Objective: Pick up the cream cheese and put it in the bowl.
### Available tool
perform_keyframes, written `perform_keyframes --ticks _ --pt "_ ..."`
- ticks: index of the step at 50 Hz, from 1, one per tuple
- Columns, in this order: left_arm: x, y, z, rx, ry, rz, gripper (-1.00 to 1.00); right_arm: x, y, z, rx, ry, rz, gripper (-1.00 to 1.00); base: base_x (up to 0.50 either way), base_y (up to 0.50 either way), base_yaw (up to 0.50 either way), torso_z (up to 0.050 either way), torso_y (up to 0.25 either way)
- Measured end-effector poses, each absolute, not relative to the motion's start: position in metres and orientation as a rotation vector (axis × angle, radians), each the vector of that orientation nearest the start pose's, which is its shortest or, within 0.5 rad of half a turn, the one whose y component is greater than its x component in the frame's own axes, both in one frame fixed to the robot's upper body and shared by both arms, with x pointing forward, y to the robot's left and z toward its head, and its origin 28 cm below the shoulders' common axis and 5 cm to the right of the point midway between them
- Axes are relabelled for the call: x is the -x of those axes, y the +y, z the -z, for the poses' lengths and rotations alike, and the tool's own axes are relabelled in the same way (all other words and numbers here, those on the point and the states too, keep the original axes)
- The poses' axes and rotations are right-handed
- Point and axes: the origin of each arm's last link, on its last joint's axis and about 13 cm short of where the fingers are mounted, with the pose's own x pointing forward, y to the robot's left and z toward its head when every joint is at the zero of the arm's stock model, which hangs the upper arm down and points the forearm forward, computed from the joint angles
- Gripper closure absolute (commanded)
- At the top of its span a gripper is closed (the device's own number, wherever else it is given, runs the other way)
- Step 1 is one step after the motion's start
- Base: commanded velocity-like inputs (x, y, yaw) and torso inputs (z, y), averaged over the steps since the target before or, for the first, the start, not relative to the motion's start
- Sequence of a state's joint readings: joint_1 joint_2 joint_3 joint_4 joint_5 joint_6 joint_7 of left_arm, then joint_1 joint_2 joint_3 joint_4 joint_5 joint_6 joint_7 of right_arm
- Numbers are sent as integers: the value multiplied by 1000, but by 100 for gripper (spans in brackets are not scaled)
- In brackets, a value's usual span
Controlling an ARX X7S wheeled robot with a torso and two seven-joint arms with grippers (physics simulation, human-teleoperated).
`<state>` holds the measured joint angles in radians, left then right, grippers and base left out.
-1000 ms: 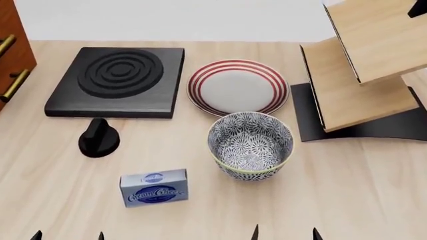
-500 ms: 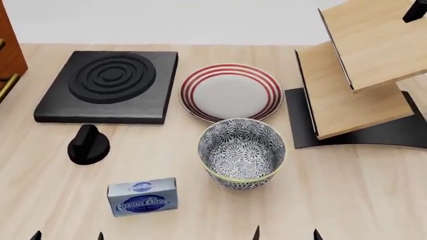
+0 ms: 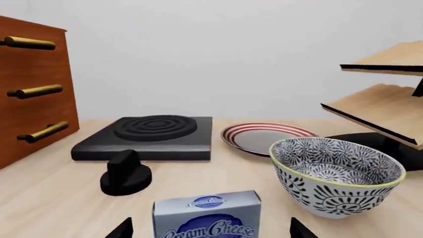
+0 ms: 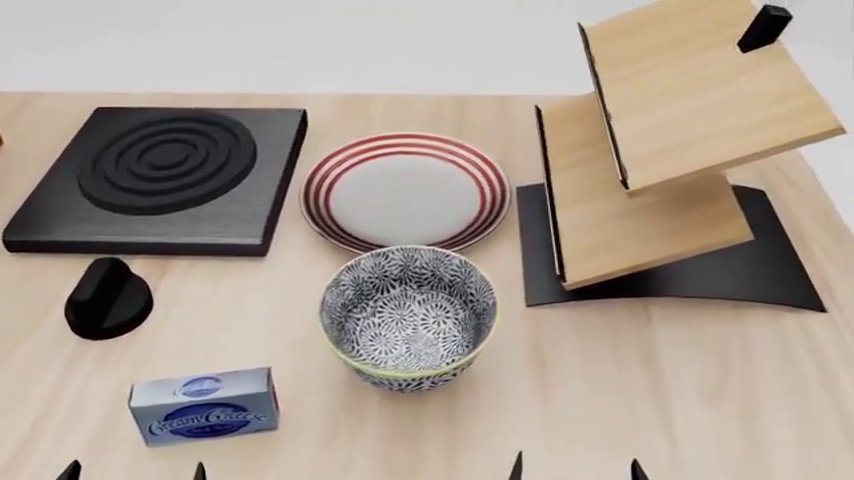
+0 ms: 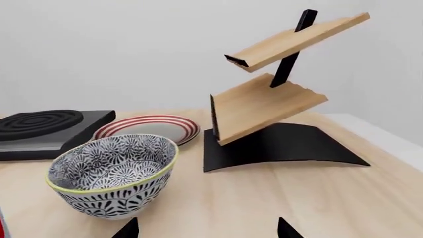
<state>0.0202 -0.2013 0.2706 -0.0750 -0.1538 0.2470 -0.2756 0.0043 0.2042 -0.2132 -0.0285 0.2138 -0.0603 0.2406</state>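
Cream cheese (image 3: 206,216) cut off, both tools (image 4: 134,470) (image 4: 577,466) open, only fingertips visible

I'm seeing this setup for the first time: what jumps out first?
The blue-and-white patterned bowl sits mid-table, empty, right in front of a red-ringed plate. To the bowl's right, a tilted two-tier wooden shelf on a black base towers over everything. The cream cheese lies near the front edge, left of the bowl, with both grippers' fingertips just showing at the bottom of the head view.
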Motion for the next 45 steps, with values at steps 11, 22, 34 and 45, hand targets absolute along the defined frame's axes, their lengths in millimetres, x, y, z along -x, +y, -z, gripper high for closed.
perform_keyframes --ticks 11,22,34,45 --pt "-198 202 -3 -4 -109 -17 -100 -208 -101 -19 -26 -43 26 -100 43 -208 0 0 0" --pt "-198 202 -3 -2 -110 -16 -100 -208 -101 -19 -24 -43 26 -100 109 -92 0 0 0" --pt "-198 203 -3 -4 -111 -20 -100 -208 -101 -19 -24 -42 26 -100 151 -1 0 0 0" --pt "-198 203 -4 -6 -111 -21 -100 -208 -101 -19 -18 -41 26 -100 159 10 0 0 0"
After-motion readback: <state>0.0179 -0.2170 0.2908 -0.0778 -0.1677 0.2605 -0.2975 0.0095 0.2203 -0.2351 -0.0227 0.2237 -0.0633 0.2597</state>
